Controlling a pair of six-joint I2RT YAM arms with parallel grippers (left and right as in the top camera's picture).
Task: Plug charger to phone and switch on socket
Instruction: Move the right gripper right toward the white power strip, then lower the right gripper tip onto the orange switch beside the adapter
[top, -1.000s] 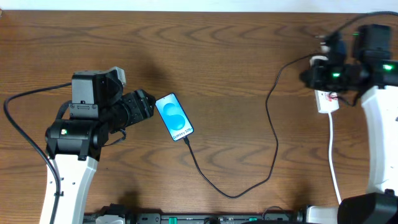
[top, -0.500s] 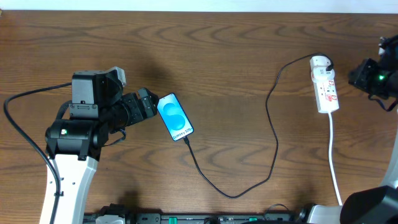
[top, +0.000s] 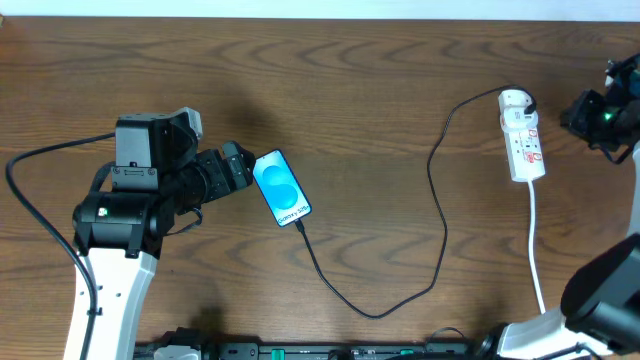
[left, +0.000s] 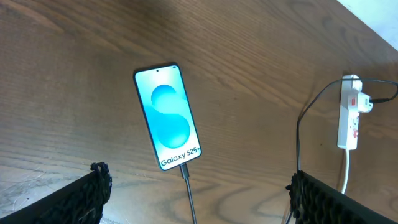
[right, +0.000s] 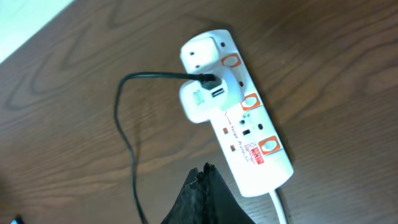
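Right gripper (right: 203, 180), pinched shut, has drawn back from the socket (top: 523, 140) at upper right. At centre left, left gripper (top: 238, 170) now gapes beside the phone (top: 281, 187), charger (top: 440, 210) plugged in; the job looks all but done.

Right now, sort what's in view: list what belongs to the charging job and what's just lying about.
For the job: phone; charger, already in the phone; socket.
Lying about: nothing loose, only the wooden table.
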